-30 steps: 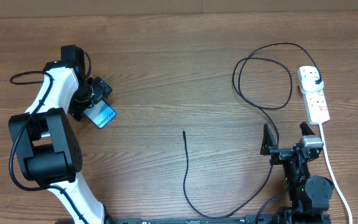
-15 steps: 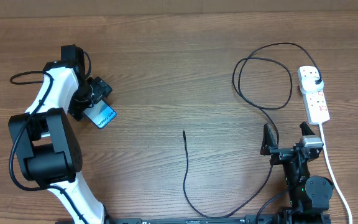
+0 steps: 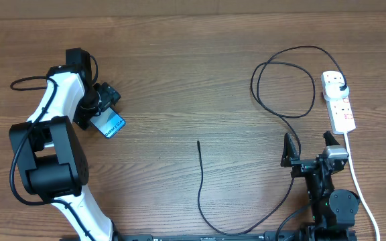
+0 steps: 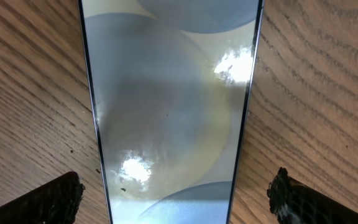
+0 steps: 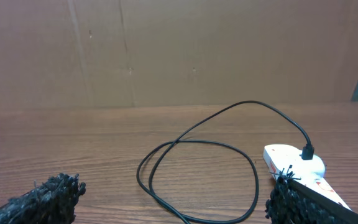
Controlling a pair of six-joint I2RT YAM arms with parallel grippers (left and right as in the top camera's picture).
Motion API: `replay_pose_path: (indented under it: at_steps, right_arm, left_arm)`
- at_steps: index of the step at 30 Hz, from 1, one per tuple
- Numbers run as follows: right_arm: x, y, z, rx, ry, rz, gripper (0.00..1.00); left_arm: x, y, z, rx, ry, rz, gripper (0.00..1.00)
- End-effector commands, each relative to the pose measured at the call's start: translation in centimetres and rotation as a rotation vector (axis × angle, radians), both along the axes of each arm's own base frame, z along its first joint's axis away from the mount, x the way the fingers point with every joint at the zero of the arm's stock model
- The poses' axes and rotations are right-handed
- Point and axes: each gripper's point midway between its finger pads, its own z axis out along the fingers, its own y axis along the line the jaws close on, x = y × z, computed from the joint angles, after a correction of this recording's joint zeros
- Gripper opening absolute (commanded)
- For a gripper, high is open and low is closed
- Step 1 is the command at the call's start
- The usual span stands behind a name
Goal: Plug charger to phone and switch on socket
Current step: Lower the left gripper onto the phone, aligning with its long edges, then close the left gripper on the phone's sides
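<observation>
The phone (image 3: 108,124), its screen blue-teal, lies flat on the table at the left. My left gripper (image 3: 102,107) is open just above it. In the left wrist view the phone (image 4: 169,106) fills the middle, and the left gripper (image 4: 176,199) has one finger on each side, apart from the phone's edges. The charger cable (image 3: 285,114) runs from its plug (image 3: 341,88) in the socket (image 3: 339,102), through a loop, to its tip (image 3: 198,143) at mid-table. My right gripper (image 3: 307,150) is open and empty, near the cable. The right wrist view shows the right gripper (image 5: 173,199), the cable loop (image 5: 197,174) and the socket (image 5: 294,165).
The socket's thick white cord (image 3: 355,177) runs toward the front edge at the right, past the right arm's base (image 3: 334,204). The left arm (image 3: 49,134) arches over the table's left side. A brown wall (image 5: 166,50) stands behind the table.
</observation>
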Motion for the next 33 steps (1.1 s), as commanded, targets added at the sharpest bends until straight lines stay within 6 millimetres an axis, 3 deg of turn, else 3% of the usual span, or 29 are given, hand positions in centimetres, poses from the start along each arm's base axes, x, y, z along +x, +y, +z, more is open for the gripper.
replay_pose_path:
  at_steps: [1,21,33]
  right_arm:
    - [0.0,0.0,-0.2,-0.001,-0.001,-0.003,1.0]
    - [0.0,0.0,-0.2,-0.001,-0.001,-0.003,1.0]
    - [0.0,0.0,-0.2,-0.001,-0.001,-0.003,1.0]
  left_arm:
    - [0.3,0.1,-0.1,0.008,0.0,0.005,1.0]
    - [-0.2,1.0,-0.2,-0.017,0.015,0.045,1.0]
    - [-0.7,0.5,-4.2,-0.063,0.093,0.044,1.0]
